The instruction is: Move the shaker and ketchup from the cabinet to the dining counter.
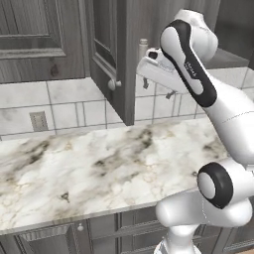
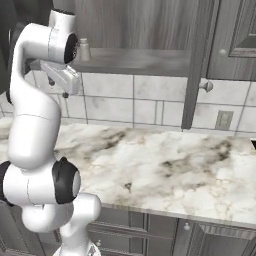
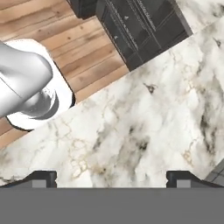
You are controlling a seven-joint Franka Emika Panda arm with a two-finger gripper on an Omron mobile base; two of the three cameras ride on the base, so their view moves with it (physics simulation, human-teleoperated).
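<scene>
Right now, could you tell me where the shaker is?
The shaker stands on the open cabinet's shelf at its left end in the right base view, just beside the arm's raised wrist; the open gripper points down at the marble worktop.

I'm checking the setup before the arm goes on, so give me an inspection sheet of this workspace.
Surface: marble worktop backed by white tiles, bare where visible.
Job's things: cabinet door swung open; a small pale shaker stands on its shelf. Ketchup: nothing seen.
Clutter: nothing seen.
Grippers: gripper open, empty, pointing down over the worktop, just in front of the open cabinet.
Cables: nothing seen.
Surroundings: wall socket in the tiles, dark drawer units below the worktop, wooden floor.
</scene>
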